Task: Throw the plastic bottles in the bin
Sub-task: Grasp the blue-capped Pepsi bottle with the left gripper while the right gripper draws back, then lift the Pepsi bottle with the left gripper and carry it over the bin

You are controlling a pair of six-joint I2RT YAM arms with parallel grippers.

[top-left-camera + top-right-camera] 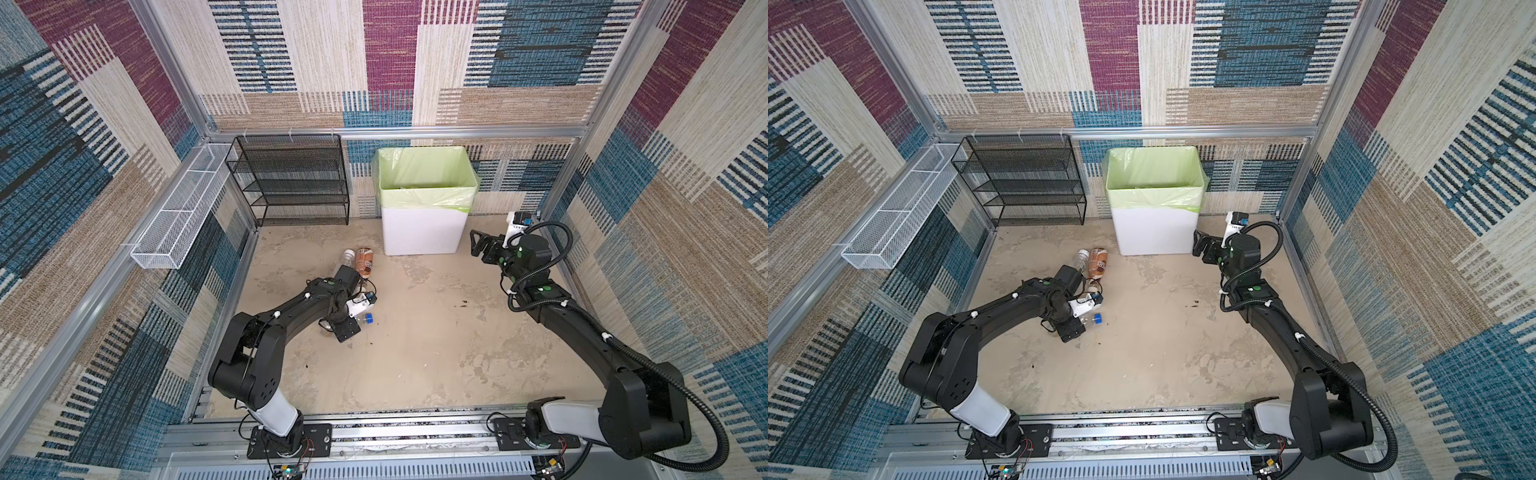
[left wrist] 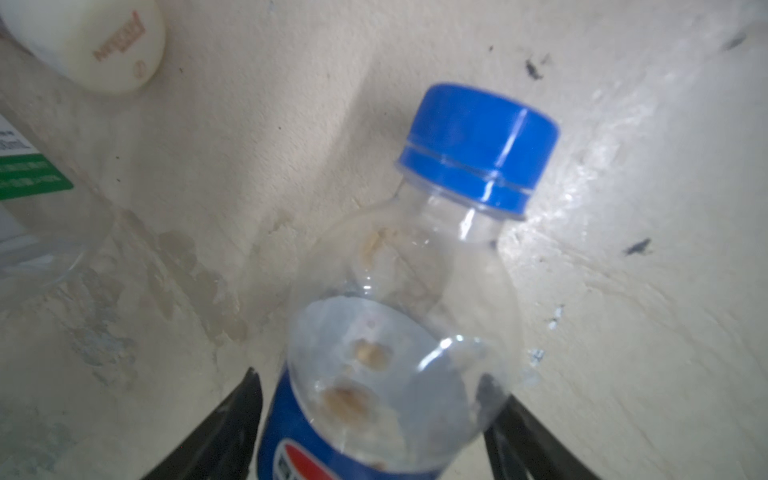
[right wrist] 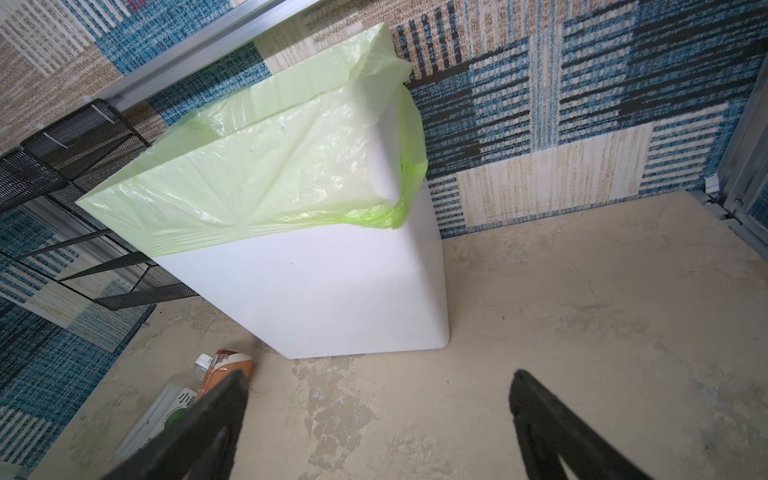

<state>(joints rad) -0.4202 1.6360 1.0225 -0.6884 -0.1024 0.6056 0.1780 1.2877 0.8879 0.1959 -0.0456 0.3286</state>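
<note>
The blue-capped bottle [image 2: 399, 291] lies on its side on the floor [image 1: 436, 332]. In both top views its long axis runs left to right, with the cap [image 1: 369, 318] pointing right. The left gripper [image 2: 372, 378] straddles the bottle's labelled body; I cannot tell whether it squeezes. The right gripper [image 3: 378, 378] gapes empty beside the bin [image 1: 419, 232]

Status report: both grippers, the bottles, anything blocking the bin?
Left gripper astride blue-capped bottle, grip unclear. Right gripper open, empty, beside bin. Brown bottle, clear bottle lying nearby. Nothing blocks bin.
</note>
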